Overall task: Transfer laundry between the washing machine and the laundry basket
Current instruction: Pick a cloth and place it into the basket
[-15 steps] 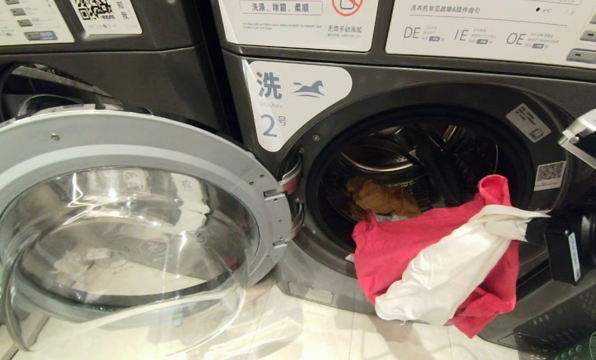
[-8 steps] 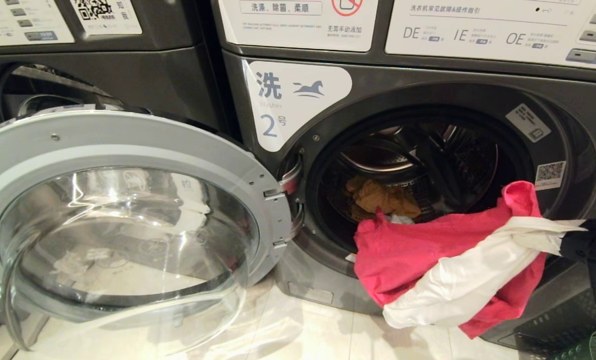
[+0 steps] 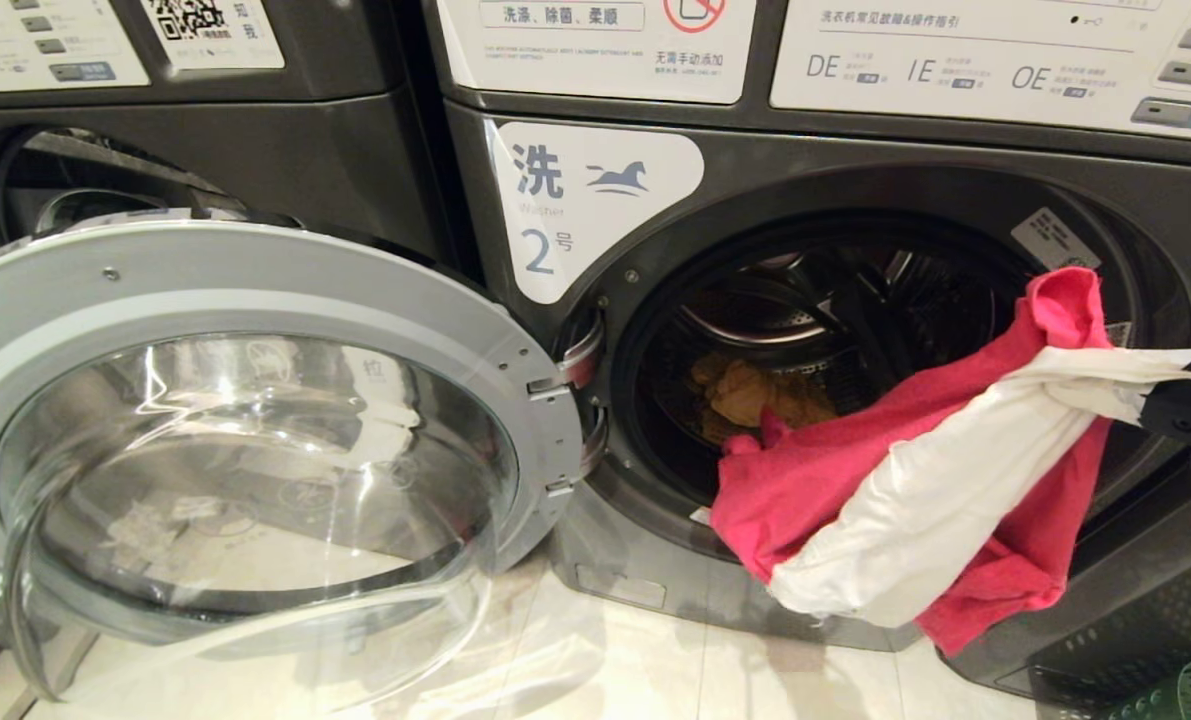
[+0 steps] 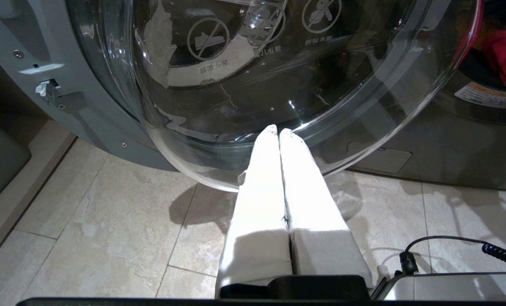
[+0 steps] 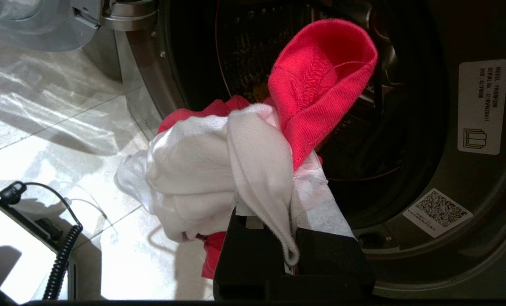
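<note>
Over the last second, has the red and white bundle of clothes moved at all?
Yes. The red and white bundle, gripped by the right gripper, has been pulled up and rightward, now covering the QR sticker on the washing machine rim.

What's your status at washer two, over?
Right gripper shut on white garment and red-pink garment, half out of washing machine. Mustard garment in drum. Left gripper shut, empty, by door. Nothing blocking.

Left gripper (image 4: pixel 279 132) hangs low over tiled floor (image 4: pixel 108 221), its white fingers (image 4: pixel 263 178) pressed together, tips just before the open glass door (image 4: pixel 278 63). Red cloth (image 4: pixel 505 53) shows beyond door rim; black coiled cable (image 4: pixel 501 254) lies nearby.
</note>
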